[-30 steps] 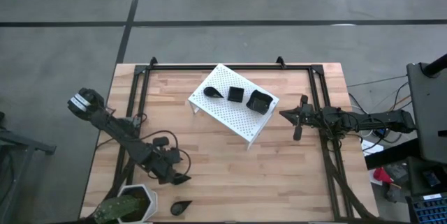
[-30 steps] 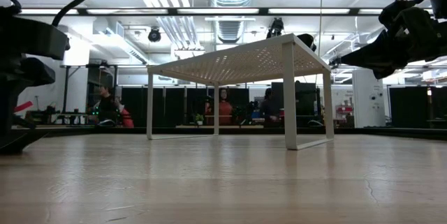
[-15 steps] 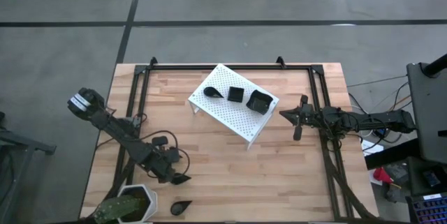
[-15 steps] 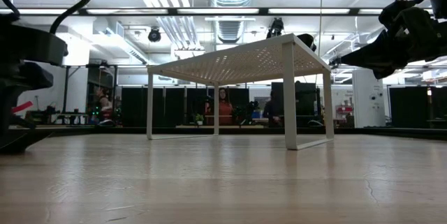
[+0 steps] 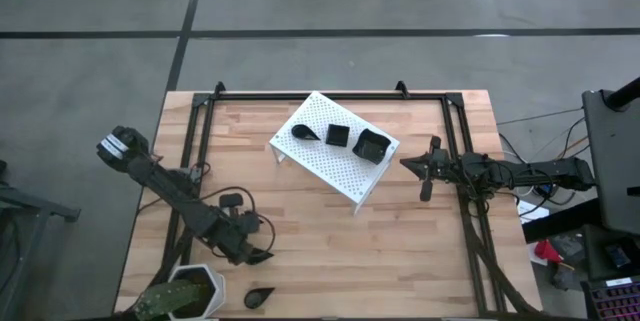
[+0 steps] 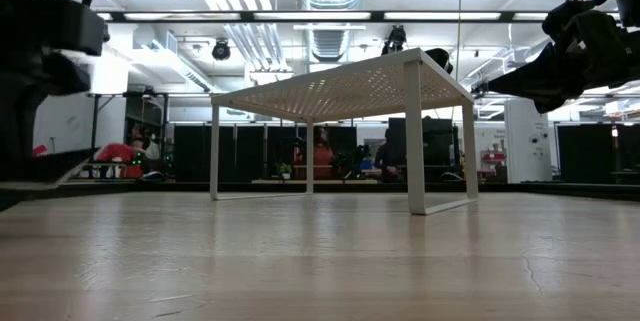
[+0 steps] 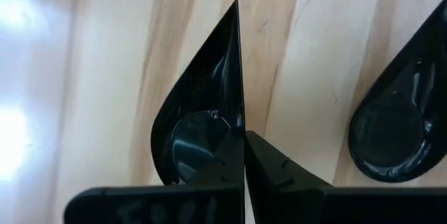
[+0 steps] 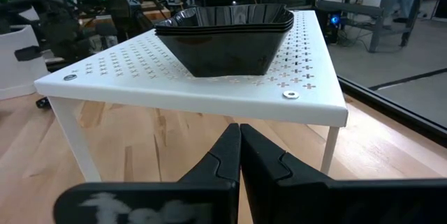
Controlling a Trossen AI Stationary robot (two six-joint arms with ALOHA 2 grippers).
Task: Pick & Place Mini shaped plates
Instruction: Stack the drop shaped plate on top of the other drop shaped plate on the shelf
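High view: the wooden desk carries a white perforated rack near its far middle, with three black mini plates on top: a wavy-rimmed square, a small flat square and a teardrop. A white plant pot stands at the near left corner, and another teardrop plate lies just beside it. The left pincer is low at the near left, shut on a teardrop dish. The right pincer hovers right of the rack, shut and empty.
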